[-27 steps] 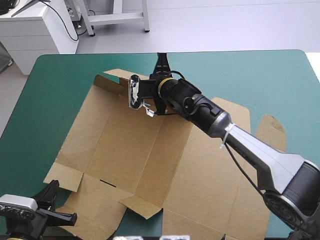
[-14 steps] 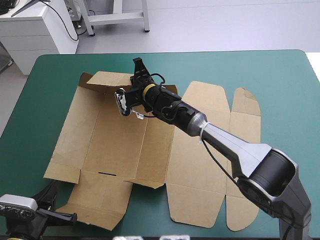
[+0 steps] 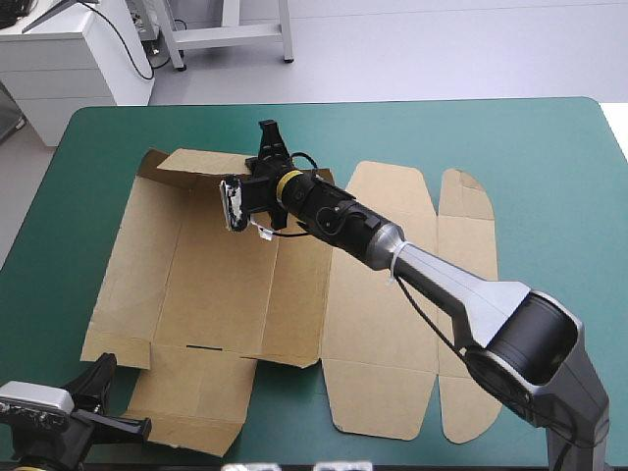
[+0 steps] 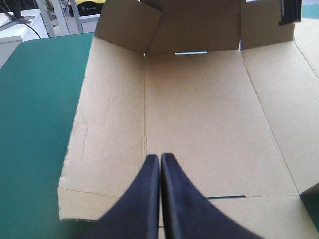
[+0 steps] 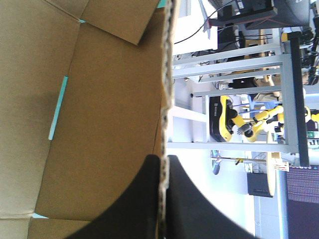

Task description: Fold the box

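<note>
Box (image 3: pixel 245 285) lay mostly flat across left and middle of table (image 3: pixel 549 147). Right gripper (image 3: pixel 267 137), toward table's far edge, clamped on box's raised end flap (image 3: pixel 191 167): seemingly wall-raising step. Left gripper (image 4: pixel 160 196), at table's near-left corner, fingers together, empty. Next probably: stand flap upright along crease.

The desk (image 3: pixel 549 177), rounded at its far corners and laid with a teal-green cover, carries the box (image 3: pixel 216 294), a cut sheet of brown board. It is spread mostly flat across left and middle, with its far-left flap tilted up.

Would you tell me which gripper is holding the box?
The right gripper, shut on the box at its far flap; the left gripper is shut, empty.
</note>
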Controlling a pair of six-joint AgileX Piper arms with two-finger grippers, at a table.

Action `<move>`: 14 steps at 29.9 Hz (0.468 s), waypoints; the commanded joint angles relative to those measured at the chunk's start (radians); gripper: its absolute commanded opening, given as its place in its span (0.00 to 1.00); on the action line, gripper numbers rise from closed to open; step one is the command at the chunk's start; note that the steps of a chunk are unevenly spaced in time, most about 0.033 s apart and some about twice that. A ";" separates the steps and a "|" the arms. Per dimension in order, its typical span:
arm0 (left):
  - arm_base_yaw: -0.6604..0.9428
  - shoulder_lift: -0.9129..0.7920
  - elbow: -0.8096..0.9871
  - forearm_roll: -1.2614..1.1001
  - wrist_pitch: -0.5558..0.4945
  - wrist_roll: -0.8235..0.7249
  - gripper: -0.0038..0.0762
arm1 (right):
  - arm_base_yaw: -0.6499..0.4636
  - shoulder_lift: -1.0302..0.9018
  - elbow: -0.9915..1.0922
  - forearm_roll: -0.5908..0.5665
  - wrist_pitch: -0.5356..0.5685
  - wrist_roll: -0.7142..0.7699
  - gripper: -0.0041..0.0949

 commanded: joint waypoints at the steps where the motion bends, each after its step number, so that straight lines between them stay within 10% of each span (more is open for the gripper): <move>1: -0.002 -0.008 -0.021 -0.018 -0.075 -0.003 0.04 | -0.001 -0.061 0.009 -0.005 -0.042 -0.008 0.02; 7: -0.002 -0.008 -0.021 -0.016 -0.077 -0.003 0.04 | -0.001 -0.061 0.033 0.019 -0.012 -0.013 0.08; 14: -0.002 -0.008 -0.021 -0.014 -0.081 -0.003 0.04 | -0.001 -0.063 0.033 0.106 0.008 -0.013 0.56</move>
